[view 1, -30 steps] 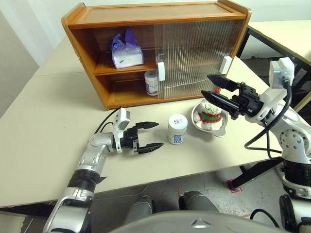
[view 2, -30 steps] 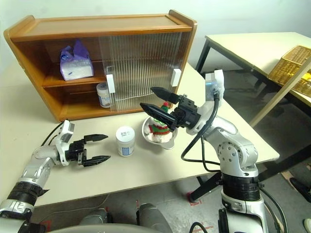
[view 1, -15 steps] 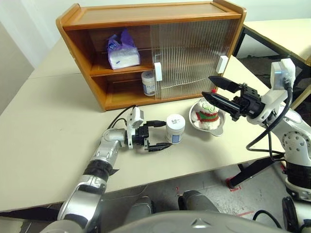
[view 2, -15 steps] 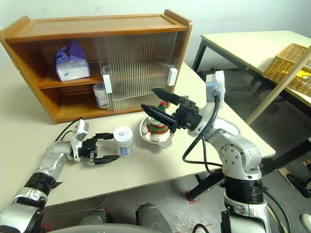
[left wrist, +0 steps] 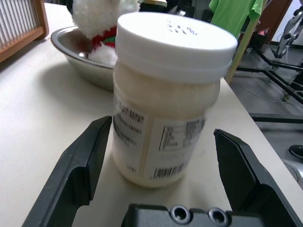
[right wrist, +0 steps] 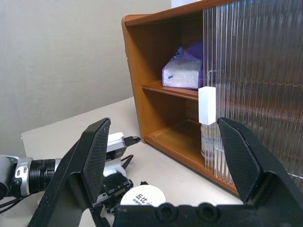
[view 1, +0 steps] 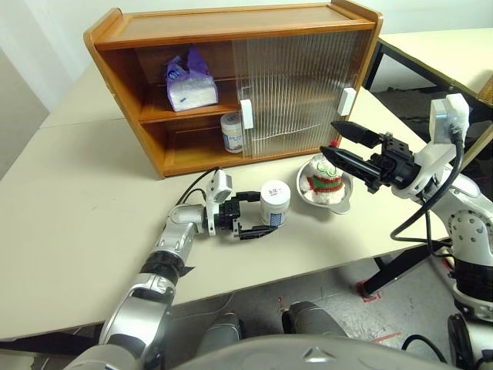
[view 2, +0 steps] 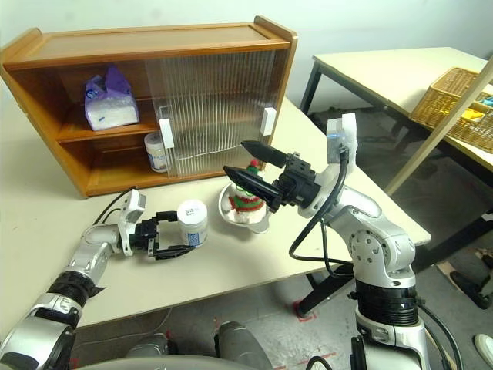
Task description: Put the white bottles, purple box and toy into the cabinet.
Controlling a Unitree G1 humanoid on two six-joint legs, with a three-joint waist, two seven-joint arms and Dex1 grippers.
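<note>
Fingers of the left gripper (view 1: 258,213) are standing apart on either side of the white bottle (view 1: 275,203) on the table (view 1: 77,200), not yet clamping it. Farther right, the right gripper (view 1: 333,143) is hovering spread wide above the toy (view 1: 326,177) in its bowl (view 1: 339,202).

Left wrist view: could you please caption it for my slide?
Open left gripper straddles a white bottle on the table, toy behind.

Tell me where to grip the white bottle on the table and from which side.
Grip the white bottle across its labelled body, below the wider lid. It stands upright, so come in level from the robot's left, where the open left pincer already flanks it; the bowl crowds its other side.
</note>
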